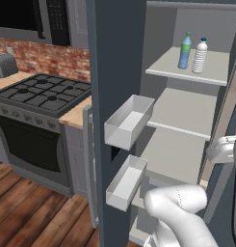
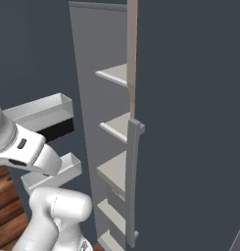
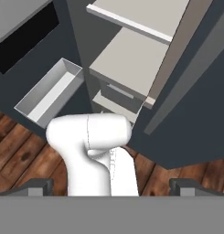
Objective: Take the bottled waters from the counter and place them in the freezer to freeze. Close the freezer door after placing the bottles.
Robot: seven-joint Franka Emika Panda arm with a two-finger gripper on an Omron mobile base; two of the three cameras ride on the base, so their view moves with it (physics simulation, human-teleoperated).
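Note:
Both bottled waters stand upright side by side on an upper shelf point(image 1: 211, 67) inside the freezer point(image 1: 177, 144): the blue-tinted one with a green cap point(image 1: 185, 51) on the left, the clear one with a blue cap point(image 1: 200, 56) on the right. The freezer door point(image 1: 114, 58) stands swung open to the left, its white bins point(image 1: 129, 120) facing inward. In the hand view my gripper point(image 3: 111, 188) is open with nothing between its wide-apart fingertips point(image 3: 38, 186). It hangs low in front of the freezer and looks down over the lower shelves point(image 3: 127, 64).
A second slate-grey door with a long bar handle point(image 2: 132, 181) stands ajar on the freezer's right. The black gas stove point(image 1: 40, 94) and a strip of counter point(image 1: 76, 115) lie left of the open door. Wooden floor point(image 3: 22, 155) is below. My own arm point(image 1: 179, 207) crowds the doorway.

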